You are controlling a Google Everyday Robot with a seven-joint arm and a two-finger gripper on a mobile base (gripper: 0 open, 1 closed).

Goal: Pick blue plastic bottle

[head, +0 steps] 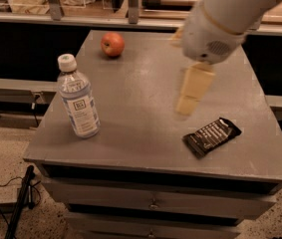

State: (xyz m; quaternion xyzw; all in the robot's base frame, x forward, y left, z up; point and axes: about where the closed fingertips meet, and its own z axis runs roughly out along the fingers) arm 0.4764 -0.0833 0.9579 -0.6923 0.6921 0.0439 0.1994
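Blue plastic bottle [78,99] is seen standing upright at the left of the frame, on the left part of the grey bench [130,118], near its left edge. It is made of clear plastic, is closed with a white screw cap [67,62], and is wrapped in a pale label [81,108] marked with a small dark square. It is touched by nothing but the bench.

The gripper [190,91] is held in the air right of centre, hung below a thick white arm [225,19] that enters from the upper right corner. It is open, and no object is seen held by it. It is well apart from the bottle, with bare bench top between them.

A red apple [112,44] is placed at the far side of the bench, in the upper left of the frame, beyond the bottle. A dark snack packet [211,136] is laid flat toward the lower right, below the gripper in the frame. Drawer fronts [150,203] are shown under the bench top.
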